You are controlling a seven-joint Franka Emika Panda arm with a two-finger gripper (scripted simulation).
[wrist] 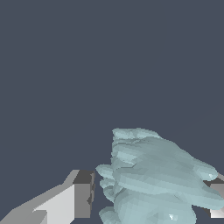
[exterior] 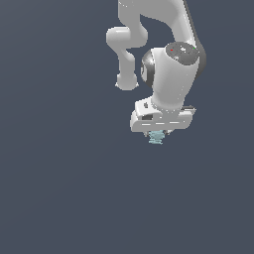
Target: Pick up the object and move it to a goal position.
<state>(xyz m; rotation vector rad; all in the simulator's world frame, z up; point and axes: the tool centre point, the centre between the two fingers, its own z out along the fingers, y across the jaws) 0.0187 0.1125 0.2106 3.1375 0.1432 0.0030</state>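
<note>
Wrist view: pale teal ridged object [wrist: 153, 183] fills the space between the two fingers [wrist: 78, 199], one grey-tipped finger just beside it with a thin gap, the other mostly hidden behind it. Exterior view: gripper [exterior: 158, 135] points down, clamped on the object [exterior: 157, 138], which pokes out just below the white hand. Arm [exterior: 171, 69] rises behind, against plain dark slate-blue background [exterior: 59, 173].

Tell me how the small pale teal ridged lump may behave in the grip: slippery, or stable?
The pale teal ridged lump looks bumpy, so flat fingers may touch only its ridges; it could perhaps twist. It is far smaller than the white gripper, so probably light. Its stiffness cannot be judged.
</note>
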